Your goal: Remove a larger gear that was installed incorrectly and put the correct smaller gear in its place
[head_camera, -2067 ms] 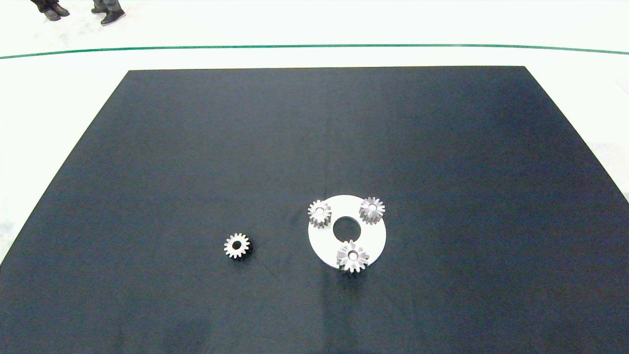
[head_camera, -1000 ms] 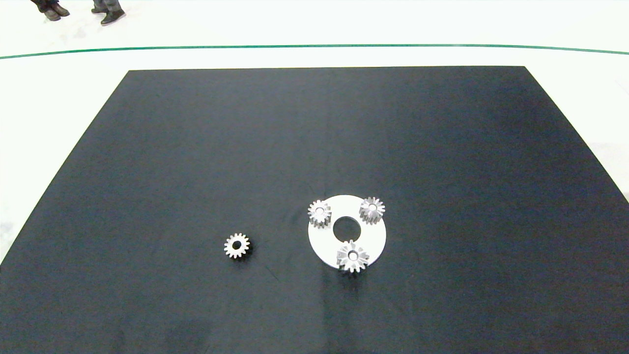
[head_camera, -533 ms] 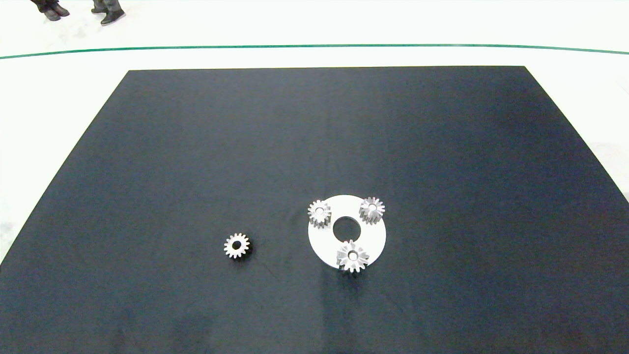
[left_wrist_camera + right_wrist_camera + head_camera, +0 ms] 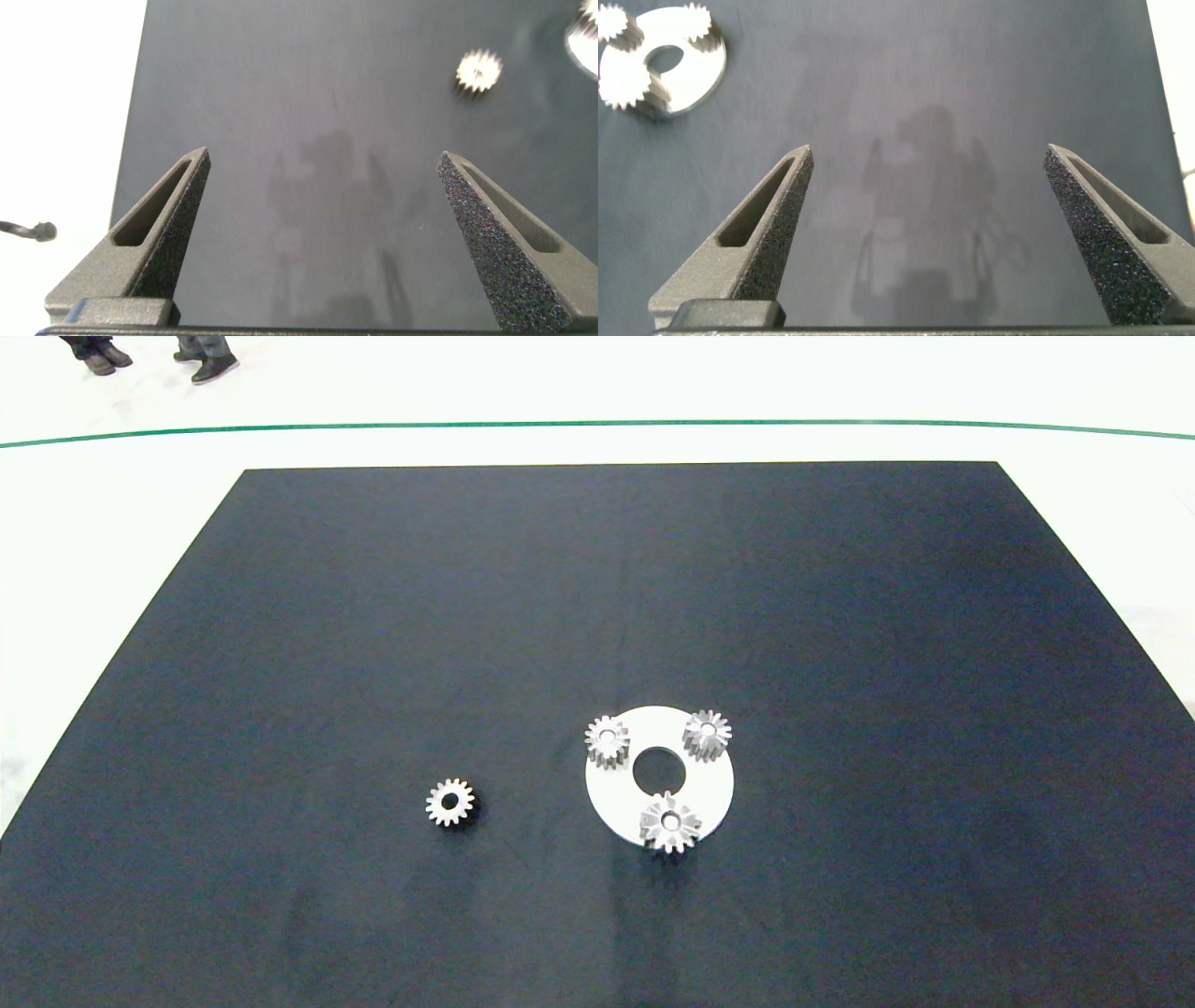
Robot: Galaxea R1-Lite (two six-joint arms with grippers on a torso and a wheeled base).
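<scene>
Waiting state: neither arm shows in the head view, nothing gripped.

Larger gear [image 4: 669,822] sits on the white ring plate [image 4: 709,789], at its near edge, over one of three seats. Two small gears occupy the far seats: far-left small gear [image 4: 607,740] and far-right small gear [image 4: 707,734]. Smaller gear [image 4: 450,802] lies flat on the black mat [image 4: 373,616], well apart to the plate's left.

Left gripper [image 4: 322,191]: fingers spread wide, empty, hovering over bare mat; the smaller gear [image 4: 479,70] is ahead of it and off toward its right finger. Right gripper [image 4: 924,182]: fingers spread wide, empty; the plate [image 4: 691,89] with its gears is ahead and off toward its left finger.

Key relation, my read: plate lies right of centre, loose gear left of it, so the right arm is the natural pick for pulling the larger gear and the left for the replacement. Both gears lie flat, bore axis vertical, so a top-down pinch across the teeth.

Versus the earlier head frames: no change, all gears and plate in the same spots. A person's shoes [image 4: 210,364] at the far edge, same place.
</scene>
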